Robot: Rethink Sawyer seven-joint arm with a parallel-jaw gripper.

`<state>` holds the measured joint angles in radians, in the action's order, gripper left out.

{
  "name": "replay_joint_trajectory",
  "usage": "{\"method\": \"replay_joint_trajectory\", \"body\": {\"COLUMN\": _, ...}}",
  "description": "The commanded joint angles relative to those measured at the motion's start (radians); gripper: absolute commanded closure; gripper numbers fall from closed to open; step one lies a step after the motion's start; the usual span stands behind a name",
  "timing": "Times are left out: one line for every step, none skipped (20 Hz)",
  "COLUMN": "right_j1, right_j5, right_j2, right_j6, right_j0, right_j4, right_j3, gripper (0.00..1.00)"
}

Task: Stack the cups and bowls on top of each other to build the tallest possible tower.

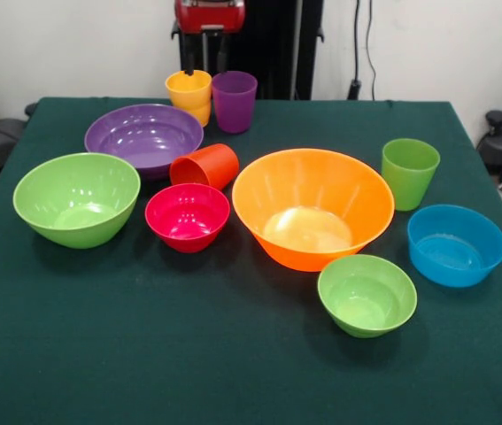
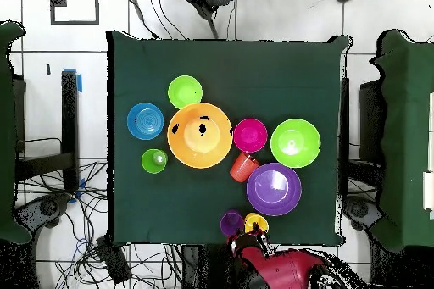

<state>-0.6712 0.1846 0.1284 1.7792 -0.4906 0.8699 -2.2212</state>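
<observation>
All bowls and cups stand apart on the green table; no pile shows. The large orange bowl (image 1: pixel 312 208) is in the middle, with the pink-red bowl (image 1: pixel 188 216) and large green bowl (image 1: pixel 76 199) to its left. The purple bowl (image 1: pixel 144 137) is behind them. The small green bowl (image 1: pixel 366 295) and blue bowl (image 1: pixel 456 245) are at the right. The orange-red cup (image 1: pixel 204 166) lies on its side. The green cup (image 1: pixel 410 173) stands right. The yellow cup (image 1: pixel 189 93) and purple cup (image 1: pixel 234 100) stand at the far edge. My gripper (image 1: pixel 204 62) hangs open just above them.
The table's edge (image 2: pixel 114 133) drops to a floor with cables and chairs. The red arm (image 2: pixel 280 264) reaches in from the robot's side. Open cloth lies along the front of the table (image 1: pixel 189 354) in the front view.
</observation>
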Motion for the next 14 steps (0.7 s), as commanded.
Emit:
{"method": "replay_joint_trajectory", "body": {"right_j1": 0.030, "right_j5": 0.053, "right_j2": -0.146, "right_j6": 0.091, "right_j0": -0.015, "right_j4": 0.040, "right_j3": 0.071, "gripper": 0.00}}
{"method": "replay_joint_trajectory", "body": {"right_j1": 0.030, "right_j5": 0.054, "right_j2": -0.148, "right_j6": 0.091, "right_j0": -0.017, "right_j4": 0.041, "right_j3": 0.071, "gripper": 0.00}}
{"method": "replay_joint_trajectory", "body": {"right_j1": 0.030, "right_j5": 0.052, "right_j2": -0.154, "right_j6": 0.090, "right_j0": -0.028, "right_j4": 0.046, "right_j3": 0.070, "gripper": 0.00}}
{"method": "replay_joint_trajectory", "body": {"right_j1": 0.031, "right_j5": 0.051, "right_j2": -0.159, "right_j6": 0.089, "right_j0": -0.038, "right_j4": 0.051, "right_j3": 0.070, "gripper": 0.00}}
{"method": "replay_joint_trajectory", "body": {"right_j1": 0.033, "right_j5": 0.051, "right_j2": -0.164, "right_j6": 0.089, "right_j0": -0.044, "right_j4": 0.054, "right_j3": 0.070, "gripper": 0.00}}
{"method": "replay_joint_trajectory", "body": {"right_j1": 0.033, "right_j5": 0.047, "right_j2": -0.167, "right_j6": 0.088, "right_j0": -0.048, "right_j4": 0.055, "right_j3": 0.070, "gripper": 0.00}}
{"method": "replay_joint_trajectory", "body": {"right_j1": 0.034, "right_j5": 0.044, "right_j2": -0.170, "right_j6": 0.087, "right_j0": -0.052, "right_j4": 0.056, "right_j3": 0.071, "gripper": 0.00}}
{"method": "replay_joint_trajectory", "body": {"right_j1": 0.034, "right_j5": 0.040, "right_j2": -0.174, "right_j6": 0.085, "right_j0": -0.056, "right_j4": 0.058, "right_j3": 0.071, "gripper": 0.00}}
{"method": "replay_joint_trajectory", "body": {"right_j1": 0.035, "right_j5": 0.036, "right_j2": -0.178, "right_j6": 0.083, "right_j0": -0.057, "right_j4": 0.057, "right_j3": 0.073, "gripper": 0.00}}
{"method": "replay_joint_trajectory", "body": {"right_j1": 0.035, "right_j5": 0.032, "right_j2": -0.183, "right_j6": 0.081, "right_j0": -0.063, "right_j4": 0.059, "right_j3": 0.074, "gripper": 0.00}}
{"method": "replay_joint_trajectory", "body": {"right_j1": 0.040, "right_j5": 0.020, "right_j2": -0.189, "right_j6": 0.078, "right_j0": -0.068, "right_j4": 0.059, "right_j3": 0.074, "gripper": 0.00}}
{"method": "replay_joint_trajectory", "body": {"right_j1": 0.044, "right_j5": 0.000, "right_j2": -0.197, "right_j6": 0.073, "right_j0": -0.077, "right_j4": 0.060, "right_j3": 0.074, "gripper": 0.00}}
{"method": "replay_joint_trajectory", "body": {"right_j1": 0.048, "right_j5": -0.019, "right_j2": -0.205, "right_j6": 0.067, "right_j0": -0.086, "right_j4": 0.060, "right_j3": 0.074, "gripper": 0.00}}
{"method": "replay_joint_trajectory", "body": {"right_j1": 0.048, "right_j5": -0.040, "right_j2": -0.210, "right_j6": 0.057, "right_j0": -0.090, "right_j4": 0.061, "right_j3": 0.076, "gripper": 0.00}}
